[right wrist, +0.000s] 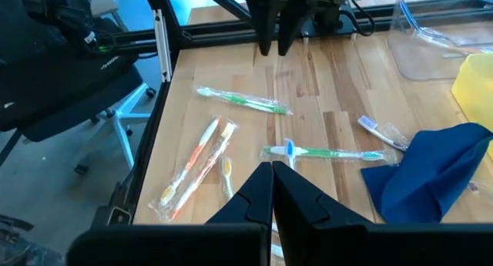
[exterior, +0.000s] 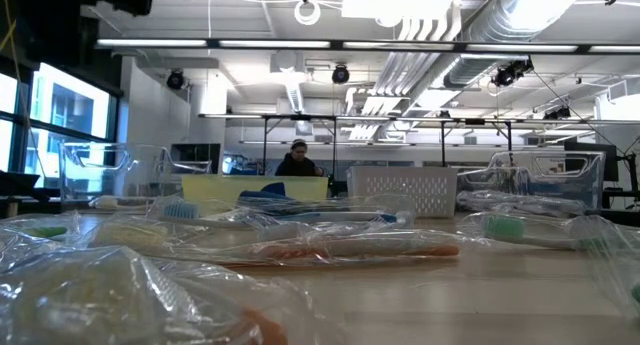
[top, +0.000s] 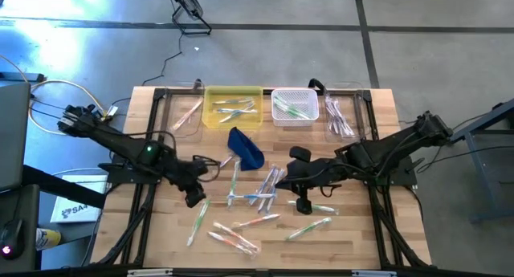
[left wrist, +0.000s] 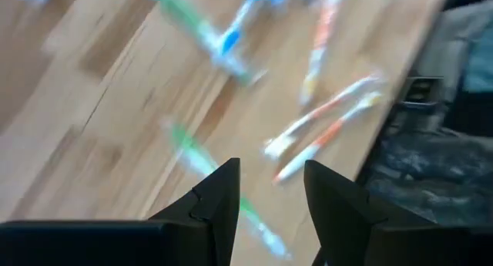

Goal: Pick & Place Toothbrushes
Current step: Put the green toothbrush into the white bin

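Centring on the wooden table (top: 361, 229), loose toothbrushes (top: 241, 233) are scattered below the blue pouch (top: 246, 147). The left gripper (top: 195, 198), left of the pouch, hangs empty with jaws parted; it should be aligned across the green toothbrush (top: 197, 222). The right gripper (top: 303, 205) is closed, empty.

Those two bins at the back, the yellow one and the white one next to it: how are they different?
The yellow bin has smooth solid walls, while the white basket has perforated, lattice-like walls. The yellow bin is wider; the white basket is more nearly square. The yellow bin holds brushes with blue and green on them; the white basket shows only green ones. Both sit side by side at the table's far edge, holding toothbrushes.
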Available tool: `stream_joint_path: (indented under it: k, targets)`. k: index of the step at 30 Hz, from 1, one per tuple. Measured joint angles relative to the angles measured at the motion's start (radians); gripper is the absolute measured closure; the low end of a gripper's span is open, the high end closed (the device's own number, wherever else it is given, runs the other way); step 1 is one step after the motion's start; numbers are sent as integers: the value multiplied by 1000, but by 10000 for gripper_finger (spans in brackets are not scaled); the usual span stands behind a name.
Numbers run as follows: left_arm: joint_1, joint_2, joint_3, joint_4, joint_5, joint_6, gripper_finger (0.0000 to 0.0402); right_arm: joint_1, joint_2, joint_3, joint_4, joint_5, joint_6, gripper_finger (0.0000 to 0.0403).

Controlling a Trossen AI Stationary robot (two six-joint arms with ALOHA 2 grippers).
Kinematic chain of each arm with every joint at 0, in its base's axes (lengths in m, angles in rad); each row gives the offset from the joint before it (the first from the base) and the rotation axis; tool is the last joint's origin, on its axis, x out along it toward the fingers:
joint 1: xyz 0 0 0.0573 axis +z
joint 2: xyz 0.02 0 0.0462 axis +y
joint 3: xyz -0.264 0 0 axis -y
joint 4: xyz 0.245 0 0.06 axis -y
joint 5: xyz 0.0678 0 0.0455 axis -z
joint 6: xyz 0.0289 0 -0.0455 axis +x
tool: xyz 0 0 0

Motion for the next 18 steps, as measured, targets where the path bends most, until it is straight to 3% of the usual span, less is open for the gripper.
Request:
stream_joint_path:
  k: [9, 18]
  targets:
    - [-160, 177, 1, 5, -28, -331, 258, 0, 0, 0, -11, 5, -1, 401]
    - [-173, 305, 1, 0, -31, -499, 258, 0, 0, 0, -11, 7, -27, 401]
